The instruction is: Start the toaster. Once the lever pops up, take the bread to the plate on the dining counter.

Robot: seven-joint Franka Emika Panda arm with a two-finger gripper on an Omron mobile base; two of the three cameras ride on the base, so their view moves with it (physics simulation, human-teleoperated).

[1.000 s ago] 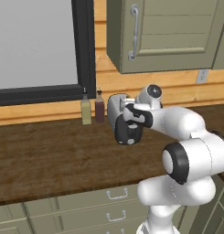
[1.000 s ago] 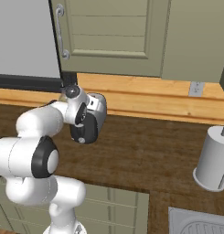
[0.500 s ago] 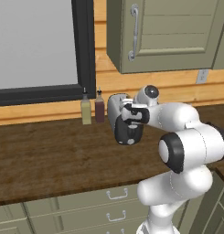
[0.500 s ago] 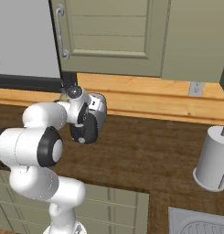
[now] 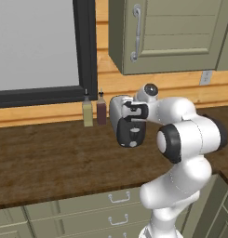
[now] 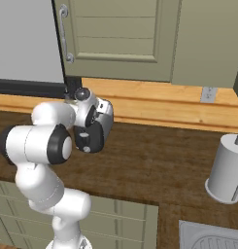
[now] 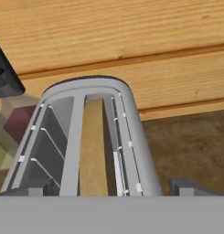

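Observation:
The silver toaster point(image 5: 119, 116) stands on the dark wood worktop by the wall, its black end panel with a round knob point(image 5: 130, 143) facing the base. In the hand view I look down on the toaster point(image 7: 131, 132) and its two slots. The bread point(image 7: 93, 151), a tan slice, stands in the right slot; the left slot holds just wire guides. My gripper point(image 7: 111, 191) hangs open right above the toaster, one fingertip point(image 7: 186, 185) over the left slot, the other off the right side, touching nothing. From the left base camera the gripper point(image 5: 133, 113) sits over the toaster's near end. The plate and the dining counter are out of view.
Two bottles point(image 5: 94, 110) stand against the wall just left of the toaster. A grey cylinder point(image 6: 229, 168) stands at the worktop's right, with a sink point(image 6: 212, 236) in front of it. A wall cabinet point(image 5: 180, 37) hangs above, and a dark-framed window point(image 5: 36, 44) is to the left.
The arm's elbow has lifted and swung a little. The hand stays over the toaster with the jaws open, and the toaster and bread have not moved.

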